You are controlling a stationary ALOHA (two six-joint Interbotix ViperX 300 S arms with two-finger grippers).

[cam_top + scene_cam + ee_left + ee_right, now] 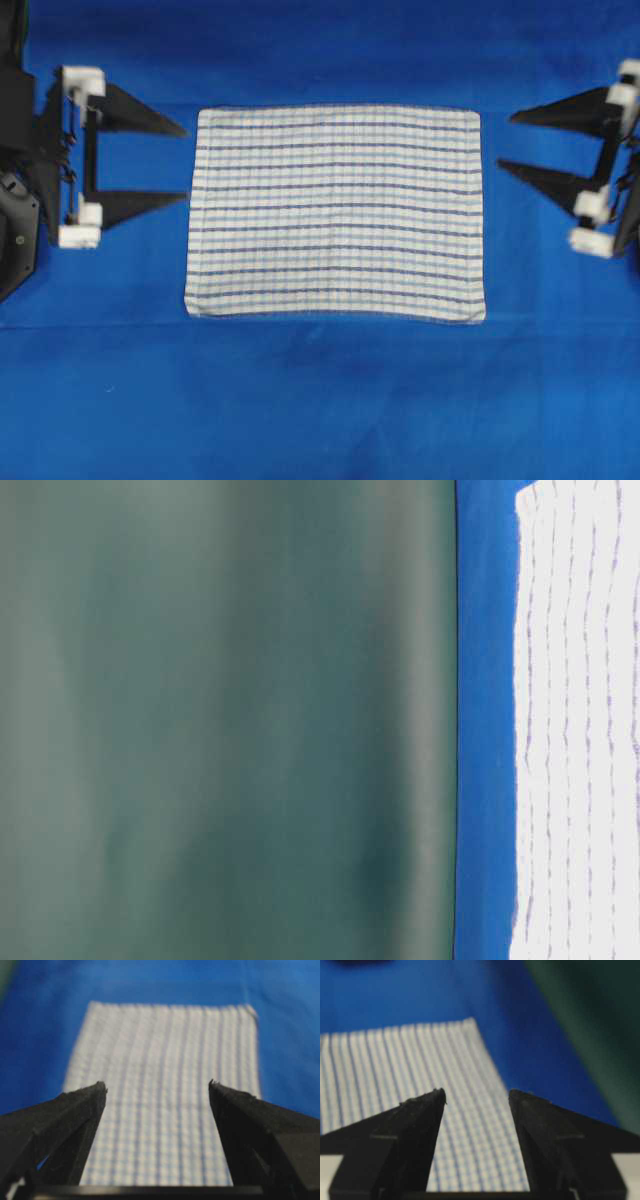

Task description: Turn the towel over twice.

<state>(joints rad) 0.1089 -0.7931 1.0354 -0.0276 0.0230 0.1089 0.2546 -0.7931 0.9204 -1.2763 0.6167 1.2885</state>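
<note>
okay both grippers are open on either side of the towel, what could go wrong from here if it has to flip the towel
1. The towel lies flat against the blue table covering, so a pinch at its edge could catch the covering too or slip off.
2. The left gripper and right gripper stand at opposite short edges; uneven lifts could bunch or fold the towel instead of turning it.
3. The right gripper sits skewed toward the far corner, so it may grab off-centre.

Bright, even light; both wrist views blurred
</note>
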